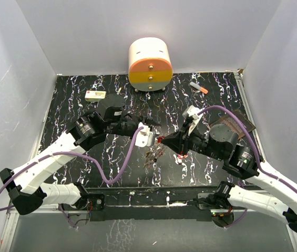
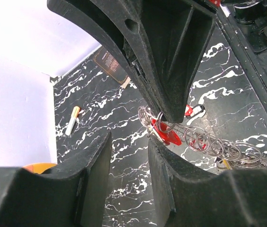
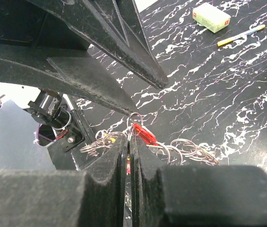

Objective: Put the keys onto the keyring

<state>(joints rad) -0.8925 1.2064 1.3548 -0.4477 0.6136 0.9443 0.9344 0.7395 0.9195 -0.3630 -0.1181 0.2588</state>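
Red key (image 3: 143, 134) is sitting pinched in our shut right jaws; our left jaws are standing narrowly apart at its 9 o'clock, rings (image 2: 204, 142) hanging above the counter (image 2: 124, 113).

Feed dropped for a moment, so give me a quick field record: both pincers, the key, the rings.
left pincer: open, empty, key just beyond its tips
right pincer: shut on the red key
red key: wire ring at its head
rings: tangled bunch hanging in the air from the key
marker: lying far off
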